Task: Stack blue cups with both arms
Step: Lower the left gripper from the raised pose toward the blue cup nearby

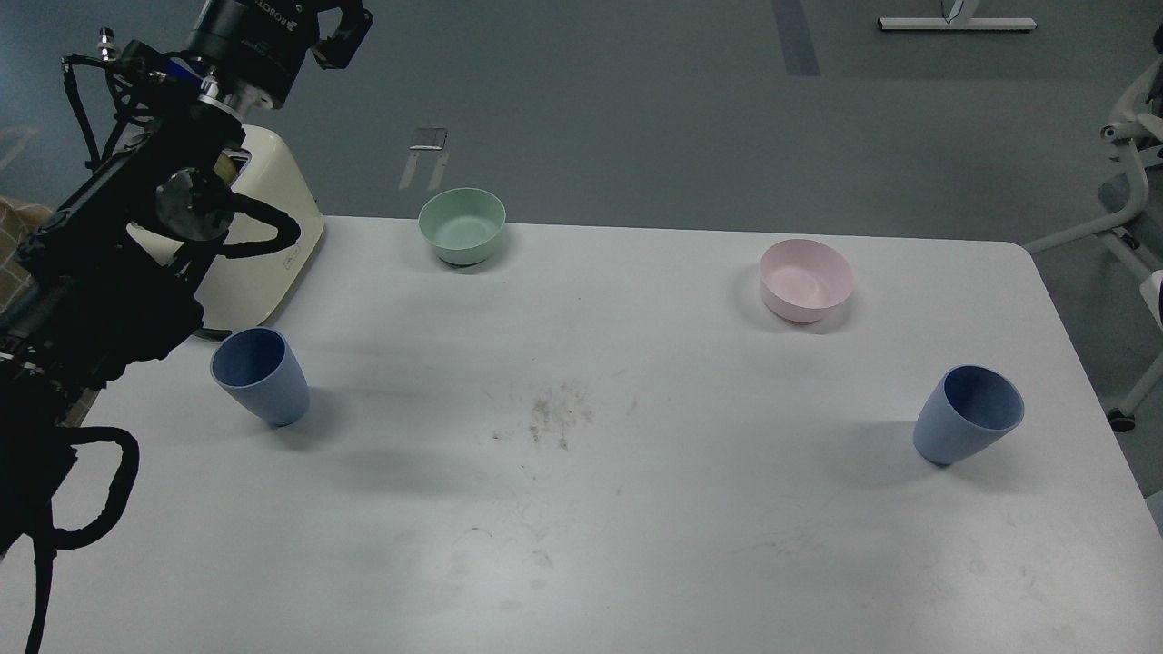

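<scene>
Two blue cups stand upright and well apart on the white table (636,545): the left blue cup (262,376) near the table's left edge, the right blue cup (968,413) near its right edge. Behind them, toward the far edge, sit a mint-green bowl (462,225) and a pink bowl (806,280). The left arm (118,263) rises along the left side, partly covering a cream appliance (273,245); its end effector (341,36) is raised above the table, cut off by the picture's top edge, so I cannot tell whether it is wide or narrow. The right end effector is out of view.
</scene>
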Action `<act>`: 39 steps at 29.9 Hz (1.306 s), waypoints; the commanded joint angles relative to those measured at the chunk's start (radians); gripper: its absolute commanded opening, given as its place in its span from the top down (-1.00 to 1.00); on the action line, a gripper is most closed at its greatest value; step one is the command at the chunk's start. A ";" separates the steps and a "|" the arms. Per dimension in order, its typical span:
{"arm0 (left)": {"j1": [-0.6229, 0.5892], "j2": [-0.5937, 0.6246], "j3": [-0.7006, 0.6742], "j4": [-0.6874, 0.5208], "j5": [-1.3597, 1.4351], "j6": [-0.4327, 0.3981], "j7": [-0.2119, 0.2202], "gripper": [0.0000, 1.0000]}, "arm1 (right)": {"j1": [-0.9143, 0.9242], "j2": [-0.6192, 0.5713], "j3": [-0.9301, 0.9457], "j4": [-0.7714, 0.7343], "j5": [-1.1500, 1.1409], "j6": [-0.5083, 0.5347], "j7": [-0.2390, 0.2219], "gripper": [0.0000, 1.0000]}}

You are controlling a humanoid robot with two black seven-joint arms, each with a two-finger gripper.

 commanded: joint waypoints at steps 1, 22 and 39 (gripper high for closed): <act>0.001 0.002 0.007 0.000 0.001 0.000 0.001 -0.95 | -0.005 0.007 -0.007 -0.003 0.000 0.000 -0.002 -1.00; 0.000 0.000 0.001 -0.003 0.004 0.000 -0.031 -0.94 | -0.060 -0.035 0.007 0.025 0.008 0.000 0.009 -1.00; 0.231 0.400 0.179 -0.459 0.815 0.180 -0.031 -0.84 | -0.175 -0.079 0.088 0.033 0.054 0.000 0.009 -1.00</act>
